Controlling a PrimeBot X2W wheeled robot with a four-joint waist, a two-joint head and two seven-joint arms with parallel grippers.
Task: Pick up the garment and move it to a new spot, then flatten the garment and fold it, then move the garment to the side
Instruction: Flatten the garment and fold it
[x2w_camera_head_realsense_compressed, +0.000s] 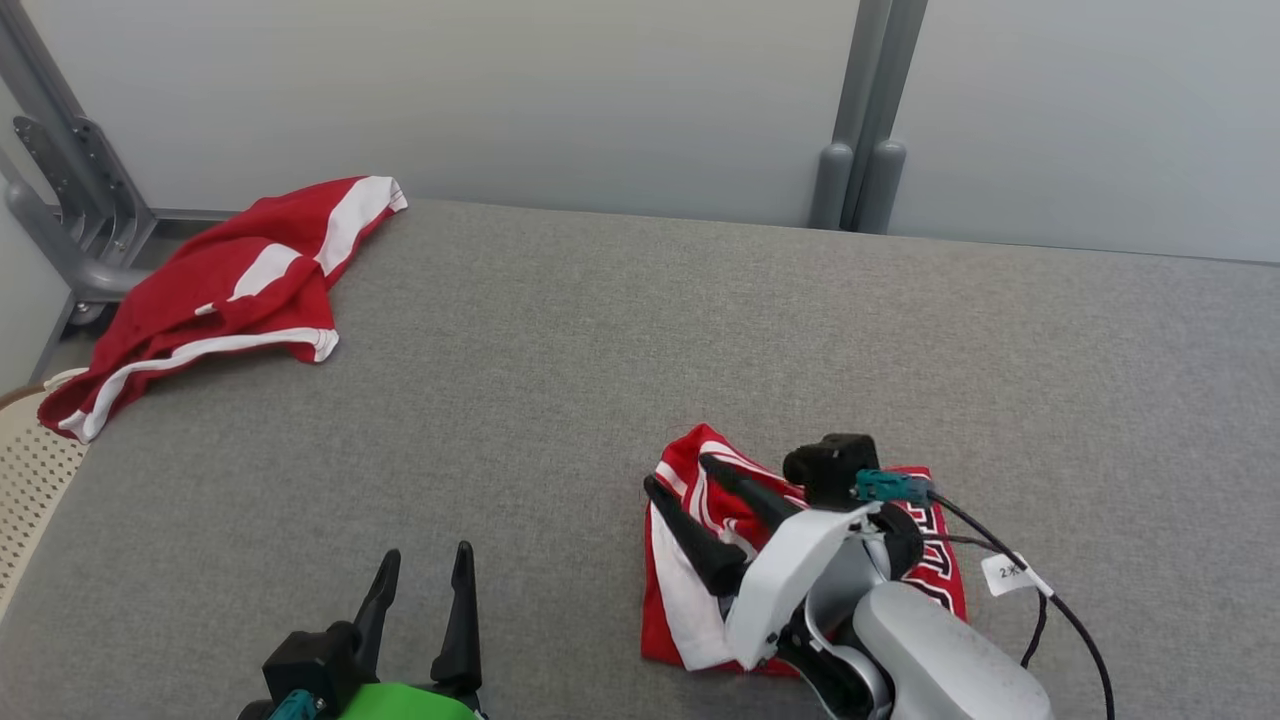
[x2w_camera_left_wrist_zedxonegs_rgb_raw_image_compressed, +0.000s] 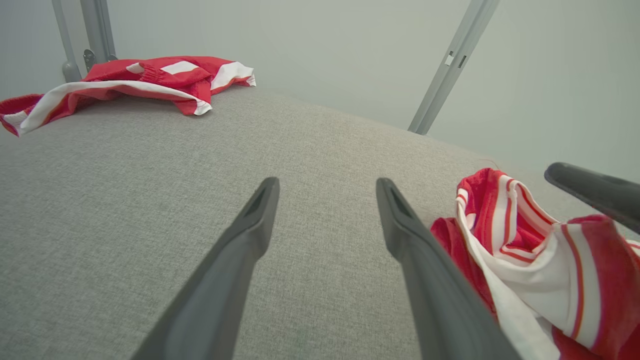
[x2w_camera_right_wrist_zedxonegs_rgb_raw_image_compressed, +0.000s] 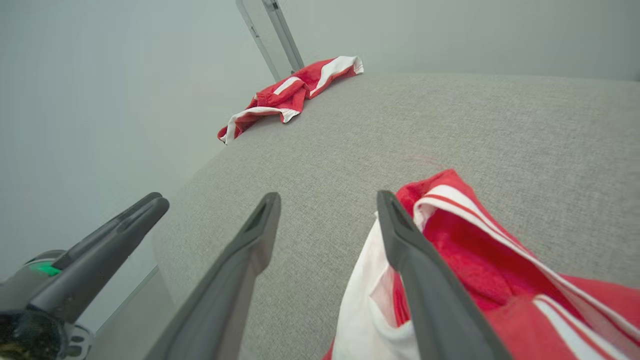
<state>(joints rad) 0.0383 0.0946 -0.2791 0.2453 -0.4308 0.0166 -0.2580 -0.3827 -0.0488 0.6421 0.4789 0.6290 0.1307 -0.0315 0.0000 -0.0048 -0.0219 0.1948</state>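
Right hand spread wide over the folded red-and-white jersey, one finger lying across the cloth, nothing pinched. The jersey lies as a compact bundle on the grey worktop, about 5 o'clock in the head view. Left hand, also wide and empty, waits at 7 o'clock. A second red-and-white garment lies crumpled at 10 o'clock. Looks like the set-aside step. Next move: lift clear without snagging the fold.
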